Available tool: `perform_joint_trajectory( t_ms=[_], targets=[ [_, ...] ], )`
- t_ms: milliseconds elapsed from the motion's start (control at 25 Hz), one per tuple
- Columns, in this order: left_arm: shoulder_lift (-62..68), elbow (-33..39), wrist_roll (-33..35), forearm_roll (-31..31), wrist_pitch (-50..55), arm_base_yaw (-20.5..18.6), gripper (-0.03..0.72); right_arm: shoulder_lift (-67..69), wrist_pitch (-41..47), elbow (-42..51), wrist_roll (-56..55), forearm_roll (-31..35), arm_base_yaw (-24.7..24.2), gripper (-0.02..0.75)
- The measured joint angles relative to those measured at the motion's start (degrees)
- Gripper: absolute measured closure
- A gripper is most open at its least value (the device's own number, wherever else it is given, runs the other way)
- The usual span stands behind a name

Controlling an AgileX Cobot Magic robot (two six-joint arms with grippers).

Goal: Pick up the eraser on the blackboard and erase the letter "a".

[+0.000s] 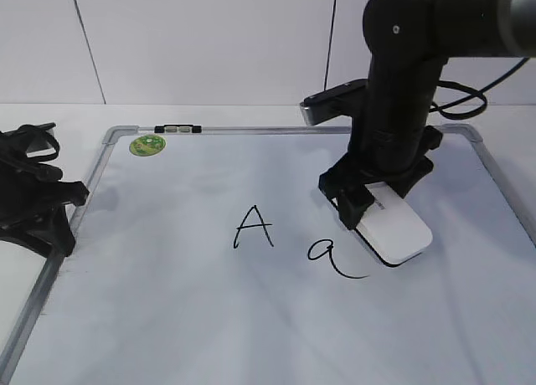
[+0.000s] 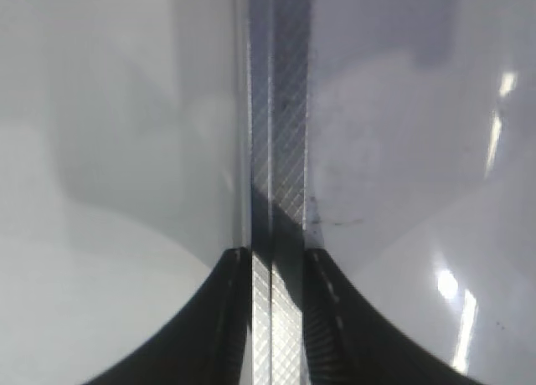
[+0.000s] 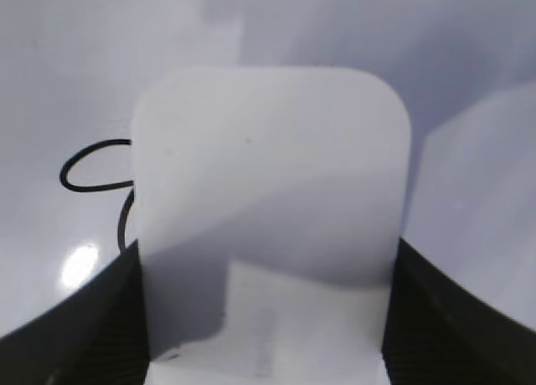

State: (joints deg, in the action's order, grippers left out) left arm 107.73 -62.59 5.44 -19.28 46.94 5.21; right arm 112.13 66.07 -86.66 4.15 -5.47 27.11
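The white eraser (image 1: pixel 398 230) is held between the fingers of my right gripper (image 1: pixel 368 202), low over the blackboard (image 1: pixel 167 318), just right of the letter "a" (image 1: pixel 322 251). I cannot tell if its black pad touches the board. In the right wrist view the eraser (image 3: pixel 268 176) fills the space between the jaws of the right gripper (image 3: pixel 266 318), and part of the "a" (image 3: pixel 92 171) shows at its left edge. My left gripper (image 1: pixel 63 226) sits at the board's left edge. In the left wrist view the left gripper's fingers (image 2: pixel 276 268) close on the grey frame (image 2: pixel 280 109).
A capital "A" (image 1: pixel 253 226) is written left of the "a". A round green sticker (image 1: pixel 146 145) and a small black-and-silver clip (image 1: pixel 177 129) sit at the board's top left. The right arm stands over the board's upper right.
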Motion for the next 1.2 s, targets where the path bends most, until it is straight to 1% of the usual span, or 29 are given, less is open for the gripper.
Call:
perform_joint_trajectory(
  t_ms=[160,320,480,640,840,1200],
  targets=[
    [0.0,0.0,0.0,0.0,0.0,0.0,0.528,2.1,2.3,-3.6,0.7,-0.1,1.2,0.210],
    [0.0,0.0,0.0,0.0,0.0,0.0,0.528,4.0,3.1,-3.9,2.0,1.6,1.3,0.210],
    [0.0,0.0,0.0,0.0,0.0,0.0,0.528,4.4,3.1,-3.9,2.9,1.8,1.3,0.210],
    [0.0,0.0,0.0,0.0,0.0,0.0,0.528,4.4,2.0,-3.7,2.5,1.8,1.3,0.210],
    [0.0,0.0,0.0,0.0,0.0,0.0,0.528,4.4,-0.8,-1.0,0.9,1.8,1.3,0.210],
    [0.0,0.0,0.0,0.0,0.0,0.0,0.528,4.8,-2.7,-0.7,0.3,1.8,1.3,0.210]
  ],
)
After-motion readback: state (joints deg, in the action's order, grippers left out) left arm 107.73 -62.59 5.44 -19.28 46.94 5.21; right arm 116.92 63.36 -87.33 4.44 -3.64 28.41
